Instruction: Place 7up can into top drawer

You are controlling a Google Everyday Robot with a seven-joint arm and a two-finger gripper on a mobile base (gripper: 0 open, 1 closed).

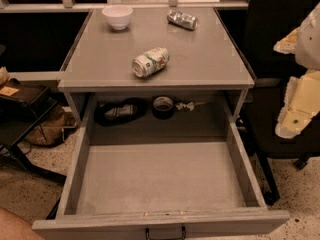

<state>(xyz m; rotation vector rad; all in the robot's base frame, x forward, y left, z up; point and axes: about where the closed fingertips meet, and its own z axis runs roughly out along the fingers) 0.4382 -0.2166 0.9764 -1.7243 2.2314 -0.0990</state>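
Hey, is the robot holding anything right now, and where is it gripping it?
Nothing visibly held. The white-and-green can lies on its side on the cabinet top, untouched; the gripper is at the right edge, away from it.

No words, numbers or brand names can be read anywhere. The 7up can point(150, 61), lying on its side on the grey tabletop point(210, 59), shows green-and-white printing with a small red-orange mark, but no letters can be made out. The shiny silver-and-dark can point(182, 19) at the back of the top has no legible label either. The gripper point(300, 99), pale at the right edge, bears no readable marking.
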